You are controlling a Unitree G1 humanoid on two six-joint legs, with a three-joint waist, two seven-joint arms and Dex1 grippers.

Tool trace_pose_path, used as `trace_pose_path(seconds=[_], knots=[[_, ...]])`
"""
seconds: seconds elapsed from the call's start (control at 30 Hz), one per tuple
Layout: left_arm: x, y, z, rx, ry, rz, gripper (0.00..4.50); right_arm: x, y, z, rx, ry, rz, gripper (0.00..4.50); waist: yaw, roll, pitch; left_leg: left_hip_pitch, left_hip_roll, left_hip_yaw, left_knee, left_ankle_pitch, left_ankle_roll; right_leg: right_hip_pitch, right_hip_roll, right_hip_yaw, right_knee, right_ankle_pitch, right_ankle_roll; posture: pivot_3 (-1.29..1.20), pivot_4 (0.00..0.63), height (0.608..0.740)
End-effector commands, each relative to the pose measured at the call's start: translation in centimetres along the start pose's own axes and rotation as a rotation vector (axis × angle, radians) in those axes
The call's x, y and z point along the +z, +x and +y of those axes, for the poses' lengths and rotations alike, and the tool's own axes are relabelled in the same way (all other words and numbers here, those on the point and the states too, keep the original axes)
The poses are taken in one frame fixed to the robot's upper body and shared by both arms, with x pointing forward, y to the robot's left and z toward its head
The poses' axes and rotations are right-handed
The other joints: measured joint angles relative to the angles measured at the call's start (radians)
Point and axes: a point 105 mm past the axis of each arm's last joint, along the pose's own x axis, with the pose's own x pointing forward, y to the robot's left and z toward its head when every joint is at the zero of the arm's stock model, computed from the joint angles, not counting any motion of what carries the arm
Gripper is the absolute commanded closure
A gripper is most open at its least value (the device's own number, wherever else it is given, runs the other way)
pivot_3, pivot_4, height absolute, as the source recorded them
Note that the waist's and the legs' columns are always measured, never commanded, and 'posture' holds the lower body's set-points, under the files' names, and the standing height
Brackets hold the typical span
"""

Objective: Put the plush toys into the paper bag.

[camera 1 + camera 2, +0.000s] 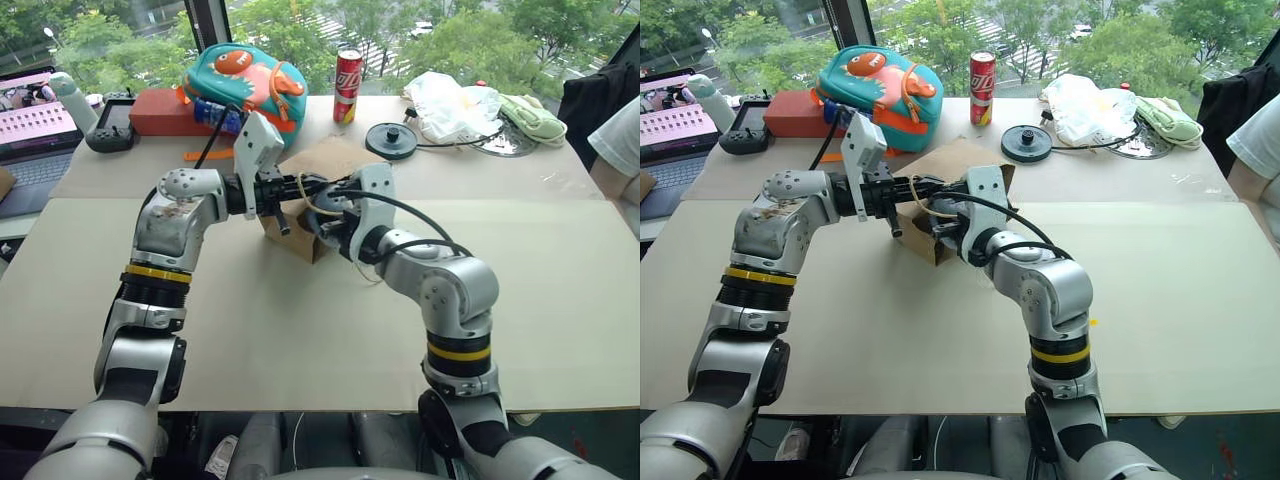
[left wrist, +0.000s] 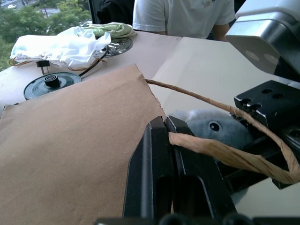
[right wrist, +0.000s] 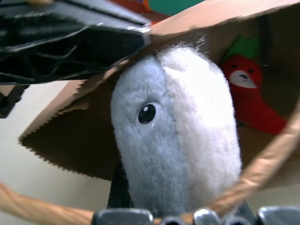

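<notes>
Left wrist view: we find the left gripper clenched on a cord handle of the paper bag, holding the rim up so the mouth stays open.
Paper bag: it lies on its side on the table, between the two arms, mouth turned towards the right arm.
Red toy: in the right wrist view the red plush toy sits deep inside the bag; we judge this half of the task done.
Grey toy: the pale grey-blue plush toy is at the mouth, just under the lifted rim, not yet fully inside.
Right gripper: the right gripper is closed on the grey toy, fingers hidden behind the plush.
Remaining: we judge that the grey toy must go further in and be let go.
Bystanders: teal backpack, red can and white plastic bag stand well apart at the far edge.
</notes>
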Motion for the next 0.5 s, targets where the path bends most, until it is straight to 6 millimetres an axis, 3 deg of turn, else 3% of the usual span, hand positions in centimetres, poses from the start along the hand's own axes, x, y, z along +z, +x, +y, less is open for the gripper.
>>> trace_pose_path(seconds=[0.03, 0.33, 0.37, 0.5], knots=[[1.3, 0.2, -0.4, -0.025, 0.025, -0.031, 4.5, 1.3, 0.5, 0.4, -0.001, -0.022, -0.052, 4.06, 0.0, 0.0, 0.0, 0.0, 0.0, 0.0, 0.0, 0.0, 0.0, 0.0, 0.0, 0.0, 0.0, 0.0, 0.0, 0.0, 0.15, 0.739], [1.4, 0.5, -1.1, -0.052, 0.018, -0.034, 4.5, 2.2, 4.3, 1.6, 0.015, -0.045, -0.061, 4.06, -0.002, 0.0, 0.0, 0.001, 0.0, 0.0, -0.001, 0.0, 0.0, 0.0, 0.0, 0.0, 0.0, 0.0, 0.0, 0.0, 0.15, 0.739], [1.4, 0.5, -1.1, -0.053, 0.018, -0.033, 4.5, 2.3, 4.5, 1.8, 0.027, -0.041, -0.067, 3.39, -0.002, 0.0, 0.0, 0.0, 0.0, 0.0, -0.001, 0.0, 0.0, 0.0, 0.0, 0.0, 0.0, 0.0, 0.0, 0.0, 0.15, 0.739], [1.4, 0.4, -1.1, -0.054, 0.018, -0.033, 4.5, 2.7, 4.9, 2.5, 0.065, -0.019, -0.087, 2.08, 0.001, 0.0, 0.0, 0.0, 0.0, 0.0, -0.001, 0.0, 0.0, 0.0, -0.001, 0.0, 0.0, 0.0, 0.0, 0.0, 0.15, 0.739]])
